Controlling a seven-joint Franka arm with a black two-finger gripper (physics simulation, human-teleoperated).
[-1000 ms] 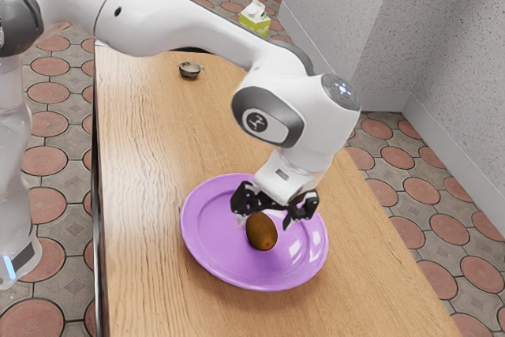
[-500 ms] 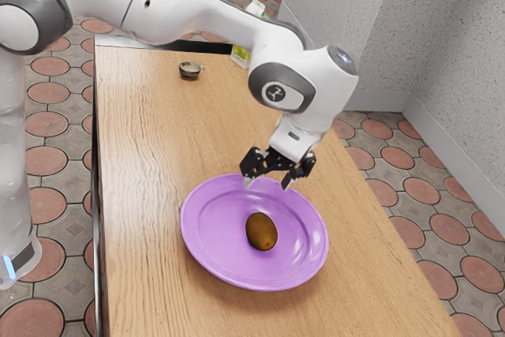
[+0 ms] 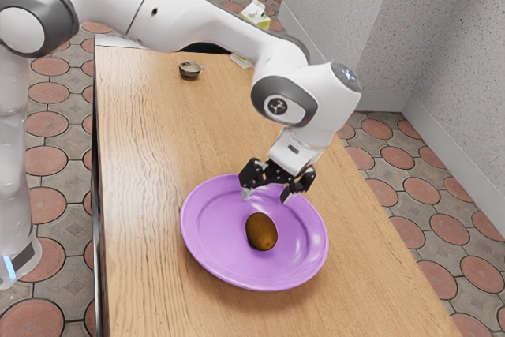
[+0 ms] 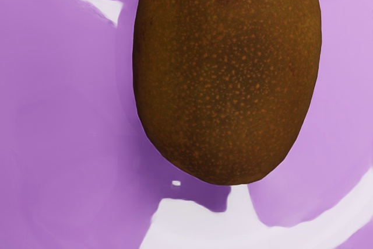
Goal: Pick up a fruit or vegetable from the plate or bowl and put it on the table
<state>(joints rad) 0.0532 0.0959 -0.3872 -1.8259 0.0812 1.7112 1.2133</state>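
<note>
Picking stage: my gripper [image 3: 266, 194] hangs over the purple plate [image 3: 213, 226], fingers spread; now centre, descend, straddle that kiwi [image 3: 261, 231].

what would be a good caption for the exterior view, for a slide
Franka arm's open gripper poised above a purple plate holding one brown kiwi-like fruit, on a wooden table.

The wrist view's edge crops the brown fruit [image 4: 227, 74], and the arm [image 3: 189, 21] partly hides the carton [image 3: 255, 13].
</note>
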